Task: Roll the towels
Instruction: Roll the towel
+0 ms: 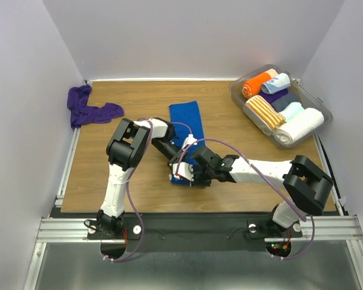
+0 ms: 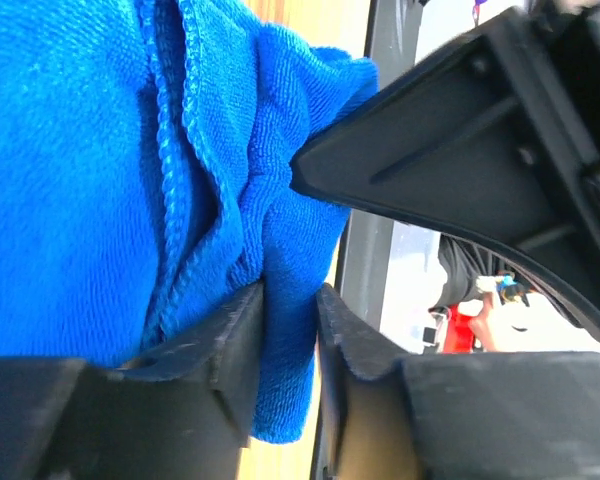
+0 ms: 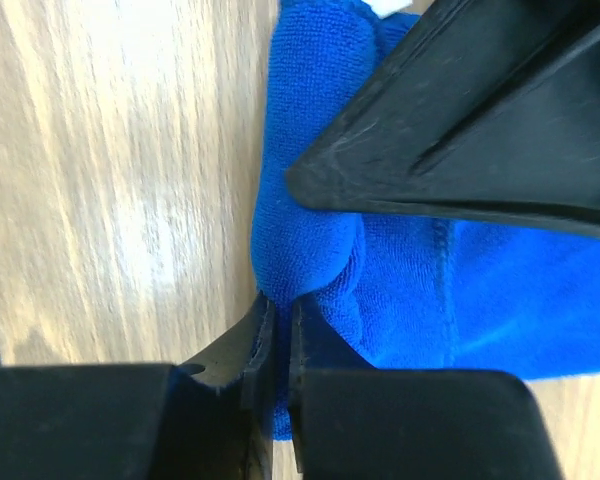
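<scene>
On the wooden desk (image 1: pixel 109 181), the left hand (image 2: pixel 290 300) is opening and the right hand (image 3: pixel 277 310) pinches the blue towel (image 1: pixel 187 118) at its near end; such a thin bite could slip, loosening the roll.

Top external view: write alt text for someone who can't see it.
The left hand and right hand meet at the near end of a blue towel in the middle of a wooden table. A crumpled purple towel lies at the far left corner; a clear bin of rolled towels sits far right.
</scene>
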Controlling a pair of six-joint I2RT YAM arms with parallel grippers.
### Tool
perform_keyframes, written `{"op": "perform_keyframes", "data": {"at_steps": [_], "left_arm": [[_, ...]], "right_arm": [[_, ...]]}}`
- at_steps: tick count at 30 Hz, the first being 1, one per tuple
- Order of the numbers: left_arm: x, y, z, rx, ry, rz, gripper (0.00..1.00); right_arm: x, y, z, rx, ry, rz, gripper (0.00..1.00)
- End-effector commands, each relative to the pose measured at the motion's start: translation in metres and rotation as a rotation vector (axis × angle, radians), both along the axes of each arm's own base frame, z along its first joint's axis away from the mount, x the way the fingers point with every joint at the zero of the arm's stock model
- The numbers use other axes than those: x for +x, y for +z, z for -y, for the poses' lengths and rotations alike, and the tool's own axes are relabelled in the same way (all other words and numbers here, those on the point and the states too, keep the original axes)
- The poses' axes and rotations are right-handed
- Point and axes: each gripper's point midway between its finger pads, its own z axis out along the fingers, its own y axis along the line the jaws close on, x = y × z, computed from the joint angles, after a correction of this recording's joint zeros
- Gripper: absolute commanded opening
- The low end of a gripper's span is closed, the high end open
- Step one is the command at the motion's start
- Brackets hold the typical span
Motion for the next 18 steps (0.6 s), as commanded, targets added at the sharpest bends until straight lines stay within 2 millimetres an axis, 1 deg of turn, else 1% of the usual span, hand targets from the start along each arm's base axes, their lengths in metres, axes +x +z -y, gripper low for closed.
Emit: {"op": "perform_keyframes", "data": {"at_steps": [1,2,3,4,5,6,7,8,9,10,11,12,13,14,15,16,17,18], "left_arm": [[0.014,0.016,-0.011,-0.055,-0.023,0.168,0.45],[0.012,0.022,-0.014,-0.063,-0.024,0.165,0.52],[0.011,0.027,-0.016,-0.076,-0.023,0.170,0.56],[0.011,0.036,-0.020,-0.095,-0.013,0.191,0.58],[0.013,0.040,-0.023,-0.100,-0.002,0.203,0.61],[0.015,0.044,-0.026,-0.109,0.013,0.219,0.63],[0.019,0.056,-0.029,-0.130,0.026,0.261,0.65],[0.025,0.059,-0.039,-0.130,0.071,0.269,0.68],[0.029,0.063,-0.044,-0.132,0.094,0.284,0.70],[0.034,0.073,-0.050,-0.140,0.122,0.321,0.72],[0.038,0.075,-0.058,-0.134,0.146,0.338,0.75],[0.052,0.077,-0.074,-0.118,0.213,0.368,0.77],[0.061,0.086,-0.083,-0.113,0.250,0.425,0.78],[0.079,0.083,-0.104,-0.079,0.325,0.481,0.80],[0.086,0.087,-0.114,-0.060,0.374,0.503,0.80],[0.092,0.099,-0.123,-0.055,0.408,0.575,0.81],[0.095,0.097,-0.136,-0.017,0.439,0.612,0.82],[0.100,0.100,-0.146,0.009,0.469,0.661,0.83]], "right_arm": [[-0.013,-0.008,-0.001,0.050,0.000,-0.186,0.01],[-0.008,-0.008,0.002,0.059,-0.024,-0.223,0.01],[-0.012,-0.004,0.000,0.083,-0.018,-0.276,0.00],[-0.013,-0.001,0.002,0.083,-0.026,-0.307,0.00],[-0.013,0.001,0.003,0.090,-0.031,-0.332,0.01],[-0.010,0.007,0.001,0.105,-0.040,-0.346,0.01],[-0.015,0.008,0.002,0.107,-0.039,-0.394,0.01],[-0.015,0.010,0.003,0.115,-0.047,-0.418,0.01],[-0.019,0.015,0.001,0.124,-0.049,-0.464,0.00],[-0.020,0.016,0.001,0.126,-0.055,-0.492,0.01],[-0.021,0.017,0.001,0.128,-0.060,-0.518,0.01],[-0.023,0.021,-0.001,0.139,-0.072,-0.561,0.01],[-0.022,0.020,-0.002,0.136,-0.080,-0.587,0.00],[-0.022,0.019,-0.003,0.132,-0.091,-0.615,0.00],[-0.024,0.020,-0.004,0.130,-0.103,-0.656,0.01],[-0.022,0.025,-0.008,0.127,-0.110,-0.685,0.01],[-0.022,0.023,-0.009,0.120,-0.113,-0.723,0.01],[-0.022,0.016,-0.008,0.107,-0.131,-0.778,0.01]]}}
